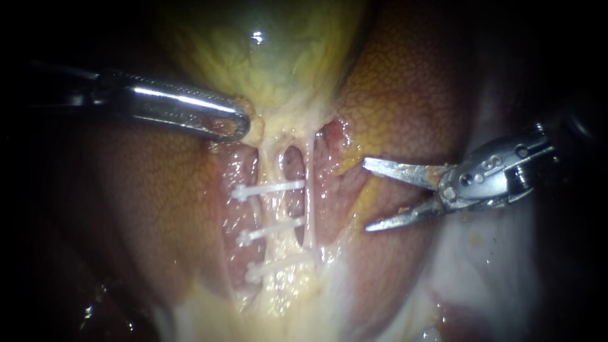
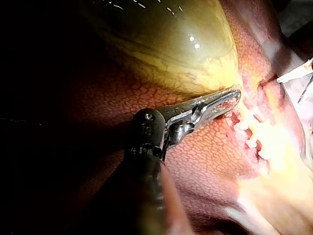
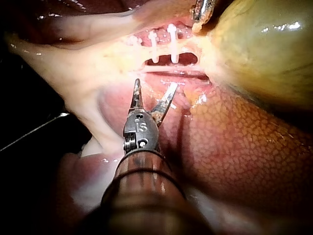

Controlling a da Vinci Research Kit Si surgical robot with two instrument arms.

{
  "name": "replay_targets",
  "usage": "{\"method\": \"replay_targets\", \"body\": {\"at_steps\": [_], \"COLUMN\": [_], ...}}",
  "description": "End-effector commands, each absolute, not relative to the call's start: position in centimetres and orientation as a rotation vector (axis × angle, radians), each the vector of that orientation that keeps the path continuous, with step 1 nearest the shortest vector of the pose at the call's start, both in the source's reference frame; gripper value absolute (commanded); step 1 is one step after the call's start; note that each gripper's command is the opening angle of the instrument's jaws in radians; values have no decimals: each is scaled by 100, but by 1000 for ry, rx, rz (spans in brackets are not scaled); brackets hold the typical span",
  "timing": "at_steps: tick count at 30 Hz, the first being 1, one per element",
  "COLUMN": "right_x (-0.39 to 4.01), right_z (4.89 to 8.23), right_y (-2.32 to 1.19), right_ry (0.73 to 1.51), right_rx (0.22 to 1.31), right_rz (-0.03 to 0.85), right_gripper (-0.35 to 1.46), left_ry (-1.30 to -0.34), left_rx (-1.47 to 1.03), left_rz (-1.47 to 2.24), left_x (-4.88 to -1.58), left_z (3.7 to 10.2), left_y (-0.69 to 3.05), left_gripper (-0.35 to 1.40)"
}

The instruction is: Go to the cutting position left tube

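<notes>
Vertically, the left tube (image 1: 271, 159) runs below the gallbladder (image 1: 278, 63).

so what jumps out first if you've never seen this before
Three white clips cross the pale left tube at the centre, just below the yellow-green gallbladder. The right instrument hangs beside them, its end effector open, while the left instrument grips the gallbladder's lower edge.

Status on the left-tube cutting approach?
Left instrument shut on gallbladder. Right instrument open, clear of both tubes. Left tube clipped, untouched. Right tube stands between.
</notes>
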State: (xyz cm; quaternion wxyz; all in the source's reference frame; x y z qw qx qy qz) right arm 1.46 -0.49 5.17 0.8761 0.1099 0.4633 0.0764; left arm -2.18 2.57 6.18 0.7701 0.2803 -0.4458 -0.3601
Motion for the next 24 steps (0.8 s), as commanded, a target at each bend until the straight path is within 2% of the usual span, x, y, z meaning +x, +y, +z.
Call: {"method": "replay_targets", "body": {"at_steps": [1,10,24], "right_x": [145,145,147], "right_z": [517,517,517], "right_y": [-49,-49,-48], "right_ry": [967,967,966], "right_rx": [230,230,229], "right_rz": [159,159,160], "right_gripper": [145,145,145], "left_ry": [-967,-969,-1019], "left_rx": [608,607,572], "left_rz": [-780,-786,-849], "left_x": [-218,-210,-171], "left_z": [618,608,545], "left_y": [257,262,288], "left_gripper": [-35,-35,-35]}}
